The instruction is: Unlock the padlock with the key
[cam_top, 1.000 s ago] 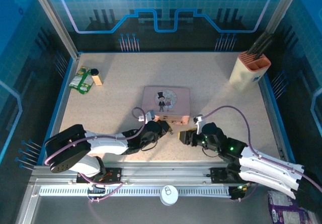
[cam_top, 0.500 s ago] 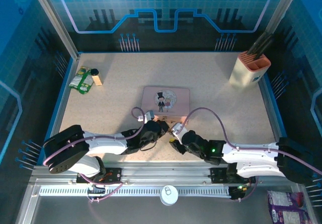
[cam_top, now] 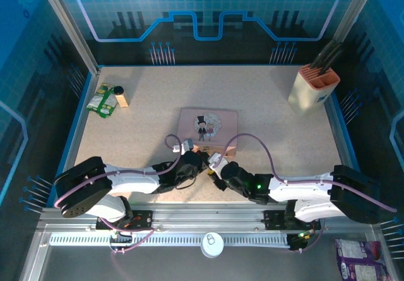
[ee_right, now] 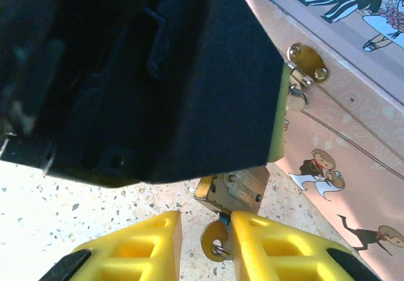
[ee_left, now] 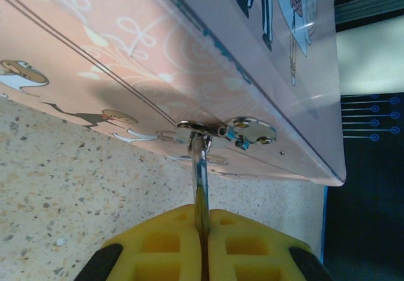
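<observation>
We record the left arm (cam_top: 126, 181) and right arm (cam_top: 297, 191) lying low, wrists meeting before the pink tin (cam_top: 208, 126). The left gripper (ee_left: 202, 221) pinches the padlock (ee_right: 232, 189) by its shackle (ee_left: 200, 167), directly ahead of its fingertips. The right gripper (ee_right: 206, 225) stands narrow, unclamped. The key (ee_right: 216, 242) sits between its jaws, the padlock just beyond.

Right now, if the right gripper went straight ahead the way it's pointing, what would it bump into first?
Probably the key: its round head sits between the fingers of the right gripper. Just beyond it is the brass padlock, hanging by the pink tin. Depth is hard to judge.
</observation>
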Robot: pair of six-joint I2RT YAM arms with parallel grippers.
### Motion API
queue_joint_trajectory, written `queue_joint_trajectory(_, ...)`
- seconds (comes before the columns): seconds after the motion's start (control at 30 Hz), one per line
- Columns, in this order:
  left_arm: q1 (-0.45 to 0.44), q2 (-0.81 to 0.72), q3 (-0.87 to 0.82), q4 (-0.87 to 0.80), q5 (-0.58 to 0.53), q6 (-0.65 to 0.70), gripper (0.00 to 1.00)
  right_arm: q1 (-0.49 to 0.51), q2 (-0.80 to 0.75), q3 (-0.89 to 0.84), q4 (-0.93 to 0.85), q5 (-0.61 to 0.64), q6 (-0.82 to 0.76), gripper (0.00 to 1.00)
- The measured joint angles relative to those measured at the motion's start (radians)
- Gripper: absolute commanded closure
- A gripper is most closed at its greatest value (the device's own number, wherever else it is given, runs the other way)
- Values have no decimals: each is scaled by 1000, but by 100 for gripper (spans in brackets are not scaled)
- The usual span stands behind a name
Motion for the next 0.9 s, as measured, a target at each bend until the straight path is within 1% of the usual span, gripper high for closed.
queue_joint_trajectory(0.27,10,0,-1,-20,-2,0,100,3,55,23,14,45,2,87)
queue_joint_trajectory(0.53,11,0,0,-21,-5,0,100,10,59,24,21,67,19,97)
queue_joint_trajectory(0.63,11,0,0,-20,-5,0,100,11,59,24,23,71,30,100)
queue_joint_trajectory(0.73,11,0,0,-21,-5,0,100,11,59,24,24,71,55,100)
queue_joint_trajectory(0.9,13,0,0,-21,-4,0,100,11,59,22,29,70,139,100)
